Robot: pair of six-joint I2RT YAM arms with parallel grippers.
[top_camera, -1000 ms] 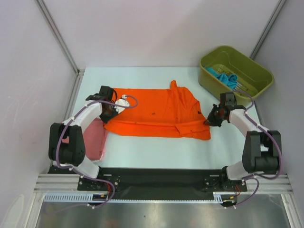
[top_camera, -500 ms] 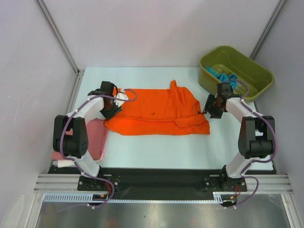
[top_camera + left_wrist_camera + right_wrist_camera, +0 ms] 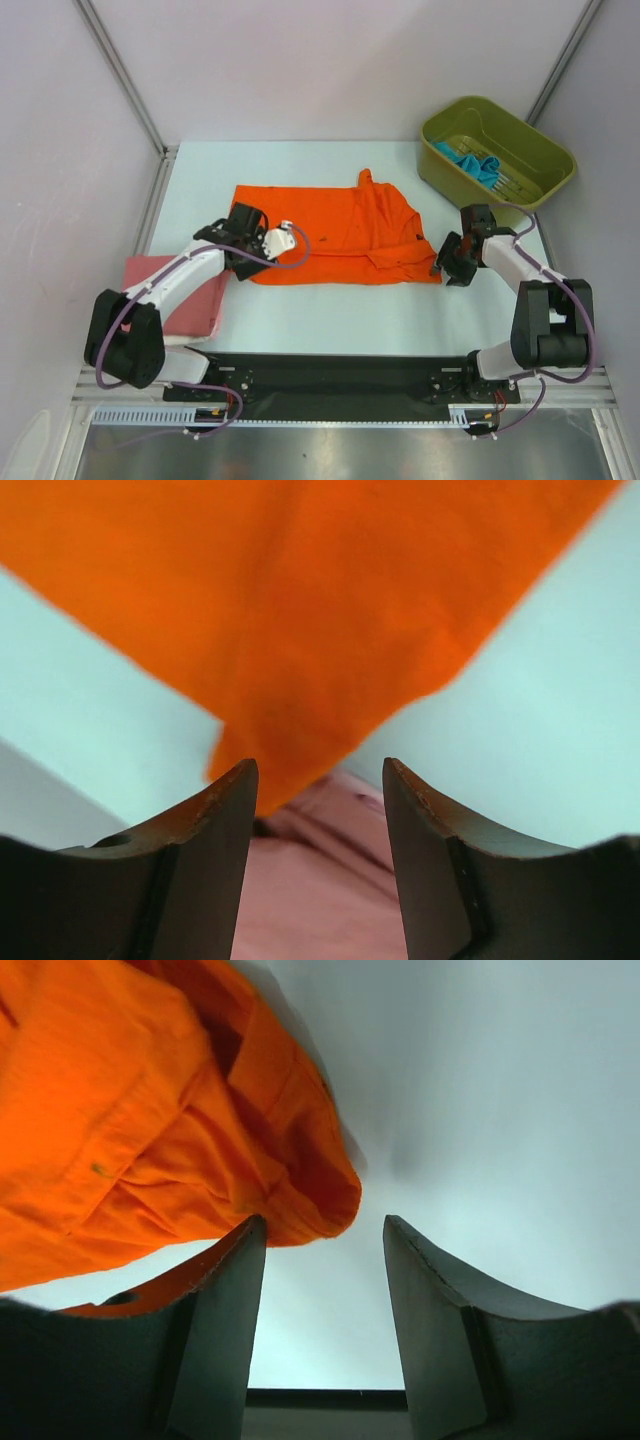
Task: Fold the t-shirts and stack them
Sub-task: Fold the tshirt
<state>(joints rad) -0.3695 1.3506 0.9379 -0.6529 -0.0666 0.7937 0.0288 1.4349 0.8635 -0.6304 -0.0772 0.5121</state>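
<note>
The orange t-shirt [image 3: 335,235] lies on the tabletop [image 3: 330,310]. The left gripper [image 3: 320,768] and right gripper [image 3: 325,1222], both spread, hover at its ends.

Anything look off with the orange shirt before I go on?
Yes. The orange shirt is folded unevenly: a flap sticks out past its far edge, and its right end is bunched and wrinkled, not flat. Nothing looks spilled or damaged.

Left gripper [image 3: 320,770] fingers stand apart, empty, facing the orange t-shirt's [image 3: 300,600] corner on the pale worktop [image 3: 540,720]; a pink t-shirt [image 3: 310,900] lies nearer.
</note>
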